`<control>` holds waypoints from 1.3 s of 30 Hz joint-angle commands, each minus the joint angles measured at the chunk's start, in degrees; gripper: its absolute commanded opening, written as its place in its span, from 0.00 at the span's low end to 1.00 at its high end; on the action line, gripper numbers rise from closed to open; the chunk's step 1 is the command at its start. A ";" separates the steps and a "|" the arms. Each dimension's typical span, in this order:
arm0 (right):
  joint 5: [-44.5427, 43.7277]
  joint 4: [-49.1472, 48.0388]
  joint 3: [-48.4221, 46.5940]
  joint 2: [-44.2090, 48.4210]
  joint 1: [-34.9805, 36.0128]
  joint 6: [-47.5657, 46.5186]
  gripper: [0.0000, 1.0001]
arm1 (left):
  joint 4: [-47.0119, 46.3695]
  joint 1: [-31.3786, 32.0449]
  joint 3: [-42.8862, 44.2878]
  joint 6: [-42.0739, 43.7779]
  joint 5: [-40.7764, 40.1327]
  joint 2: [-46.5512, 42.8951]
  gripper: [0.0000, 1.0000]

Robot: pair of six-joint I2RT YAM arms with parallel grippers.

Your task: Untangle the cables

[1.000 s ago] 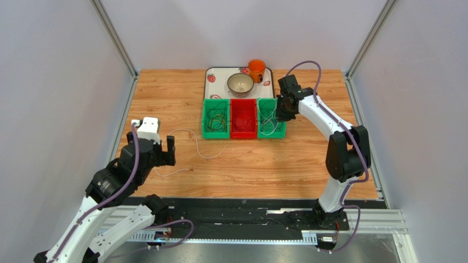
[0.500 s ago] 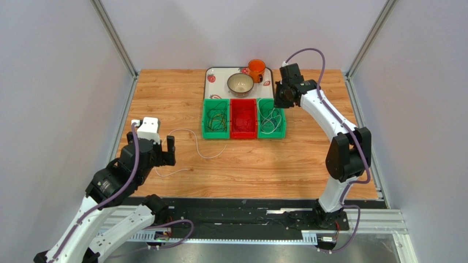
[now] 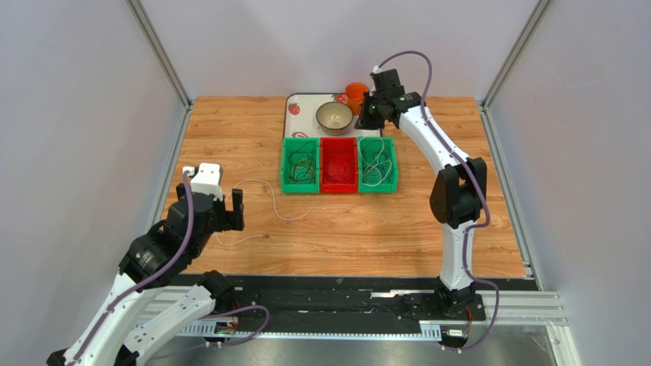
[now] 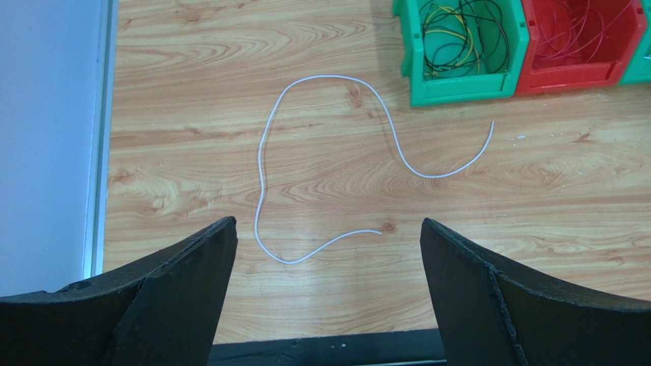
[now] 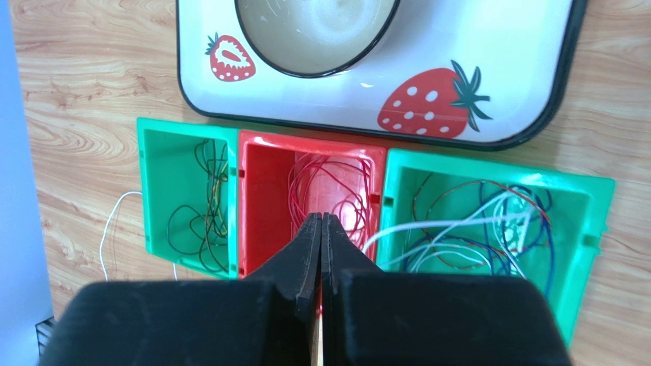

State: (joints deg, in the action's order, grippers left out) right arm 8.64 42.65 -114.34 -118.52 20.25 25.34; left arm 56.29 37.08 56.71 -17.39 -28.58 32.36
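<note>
Wooden tabletop (image 3: 344, 229) between grey walls; we list its contents from the left.

1. Left gripper (image 4: 327, 229): jaws spread wide, holding nothing, hovering over the near left part of the table.
2. White cable (image 4: 262, 164): one loose strand lying in an S-curve on the bare wood, between that gripper and the bins, touching neither.
3. Left green bin (image 4: 458, 90): dark and yellow cables (image 4: 458, 38) coiled inside.
4. Red bin (image 4: 573, 76), touching the first: red cables (image 5: 328, 183) looped inside.
5. Right green bin (image 5: 588, 229), last in the row: mixed cables (image 5: 458, 236), white, blue and, as far as we can tell, red or orange, tangled together.
6. Strawberry tray (image 5: 497, 69) behind the bins, carrying a bowl (image 5: 313, 30) and an orange cup (image 3: 353, 93).
7. Right gripper (image 5: 320, 219): jaws pressed together with nothing between them, raised above the tray beside the cup.
</note>
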 commanded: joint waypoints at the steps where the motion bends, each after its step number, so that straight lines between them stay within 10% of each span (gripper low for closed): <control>1: 0.85 1.21 -2.12 -3.21 0.32 1.47 0.00 | -1.54 -0.17 -0.11 1.13 0.01 -0.10 0.98; 20: 3.21 -0.82 1.59 -2.60 -3.47 0.50 0.00 | -1.62 -0.17 -0.28 1.30 0.19 0.34 0.98; 27: 3.40 0.58 -2.55 4.86 2.24 -4.25 0.32 | -1.01 -0.25 0.33 0.60 -0.68 1.30 0.99; 39: -1.78 -13.55 38.18 29.38 12.88 1.98 0.43 | -10.06 -0.25 -0.19 -8.53 -1.30 15.60 0.99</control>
State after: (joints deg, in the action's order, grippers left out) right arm 10.00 35.97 -86.19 -94.06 31.64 23.86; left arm 53.12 37.08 57.30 -22.26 -28.99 42.65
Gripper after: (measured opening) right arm 0.426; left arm 0.990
